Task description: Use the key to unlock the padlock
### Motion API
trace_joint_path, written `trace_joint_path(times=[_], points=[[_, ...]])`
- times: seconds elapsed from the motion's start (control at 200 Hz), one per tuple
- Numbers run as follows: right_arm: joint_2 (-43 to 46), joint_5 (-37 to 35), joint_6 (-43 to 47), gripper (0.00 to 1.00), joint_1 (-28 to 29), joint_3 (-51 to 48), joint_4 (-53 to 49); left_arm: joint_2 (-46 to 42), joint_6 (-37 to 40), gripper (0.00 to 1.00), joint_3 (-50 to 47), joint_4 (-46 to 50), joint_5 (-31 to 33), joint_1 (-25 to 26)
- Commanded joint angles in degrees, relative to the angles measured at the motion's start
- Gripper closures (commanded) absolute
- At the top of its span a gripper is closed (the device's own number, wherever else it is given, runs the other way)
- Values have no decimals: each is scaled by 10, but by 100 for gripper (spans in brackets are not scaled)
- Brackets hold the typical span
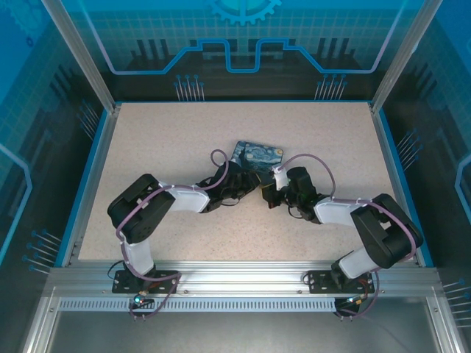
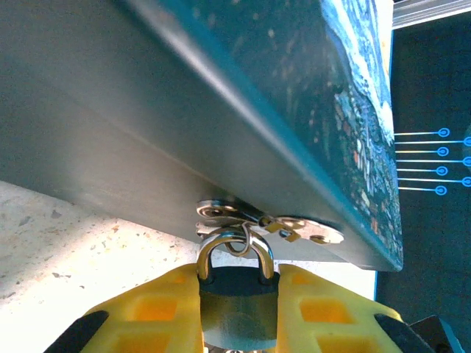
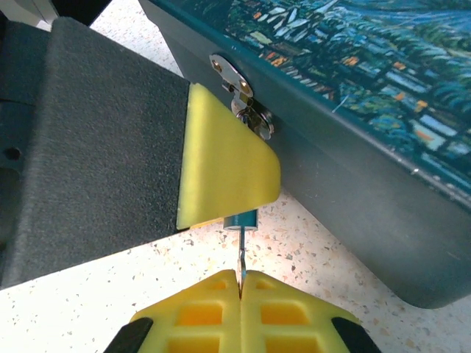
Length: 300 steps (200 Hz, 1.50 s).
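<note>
"Judging by the shackle [image 2: 235, 248], has the padlock [image 2: 235, 309] come off the tin [image 2: 147, 110]?"

"No. It hangs locked on the hasp [image 2: 294, 229], pinched by the left gripper [image 2: 237, 283]. The right gripper [image 3: 241, 283] is clamped on the key [image 3: 241, 254], its tip at the padlock's underside; turning likely remains. No readable writing, just swirly print."

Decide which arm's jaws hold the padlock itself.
The left arm's jaws: they clamp the teal padlock body on the tin's hasp, while the right arm's are shut on the thin key.
</note>
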State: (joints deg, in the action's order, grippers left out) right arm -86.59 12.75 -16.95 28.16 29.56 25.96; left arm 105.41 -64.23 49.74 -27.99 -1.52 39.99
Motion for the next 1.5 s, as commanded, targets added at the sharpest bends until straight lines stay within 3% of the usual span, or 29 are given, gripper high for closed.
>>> trace_joint_path(times=[0.0, 0.285, 0.545, 0.67, 0.765, 0.93, 1.086, 1.216, 1.496], points=[[-3, 44, 2, 97, -5, -7, 57, 21, 10, 87, 6, 55, 41, -8], [14, 50, 8, 96, -12, -17, 53, 25, 9, 88, 5, 58, 44, -10], [20, 60, 10, 89, -19, -24, 51, 25, 8, 88, 3, 57, 45, -13], [20, 65, 10, 92, -20, -25, 50, 25, 7, 88, 3, 56, 45, -13], [18, 68, 9, 100, -20, -26, 53, 25, 6, 88, 3, 55, 44, -13], [9, 58, 7, 100, -21, -20, 45, 23, 6, 89, 2, 54, 43, -13], [14, 51, 8, 79, -22, -32, 51, 20, 4, 90, 1, 51, 42, -13], [6, 81, 1, 69, -25, -30, 58, 13, 0, 90, 0, 50, 37, -13], [-50, 118, -15, 71, -23, -11, 92, 2, -19, 90, -3, 37, 22, -12]])
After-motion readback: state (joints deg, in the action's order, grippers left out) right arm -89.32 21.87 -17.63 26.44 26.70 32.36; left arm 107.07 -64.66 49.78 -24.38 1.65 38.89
